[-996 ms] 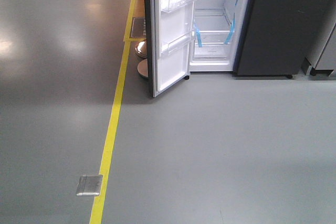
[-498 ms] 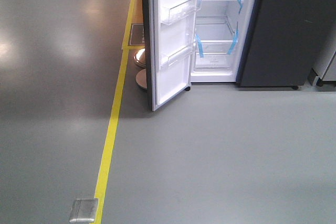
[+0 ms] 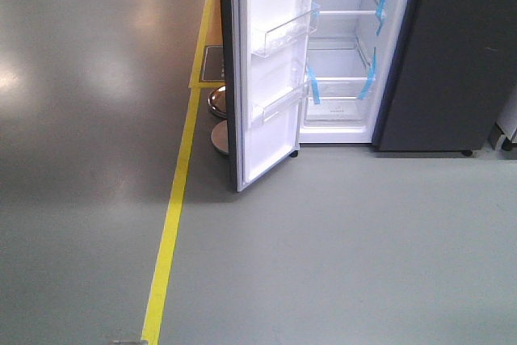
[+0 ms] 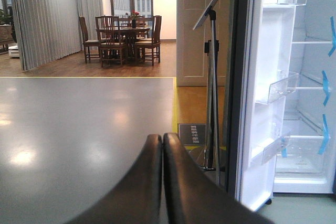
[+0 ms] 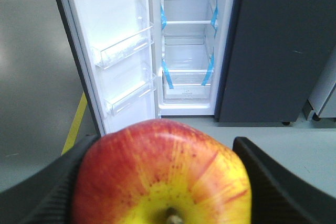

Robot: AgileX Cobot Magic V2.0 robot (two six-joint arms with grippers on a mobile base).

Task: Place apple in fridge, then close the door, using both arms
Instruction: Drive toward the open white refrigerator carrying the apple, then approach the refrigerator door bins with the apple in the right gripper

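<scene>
A red apple [image 5: 163, 174] with a yellow patch and short stem fills the bottom of the right wrist view, with my right gripper [image 5: 164, 156] shut on it between two black fingers. Ahead stands the fridge [image 3: 343, 62], white inside, its shelves marked with blue tape. Its door [image 3: 271, 70] hangs wide open to the left, clear bins on its white inner face. The fridge [image 5: 186, 45] and door [image 5: 113, 45] also show beyond the apple. My left gripper [image 4: 162, 136] is shut on nothing, its fingers pressed together, with the door [image 4: 265, 93] to its right.
A yellow floor line [image 3: 174, 216] runs left of the door. A round metal stand base [image 3: 218, 119] and a sign stand [image 4: 210, 77] sit behind the door. A dark grey panel [image 3: 452, 54] adjoins the fridge on the right. Table and chairs [image 4: 123, 38] stand far off.
The fridge and door have grown larger and lower in the front view as the base rolls closer. The metal floor plate has slid out at the bottom.
</scene>
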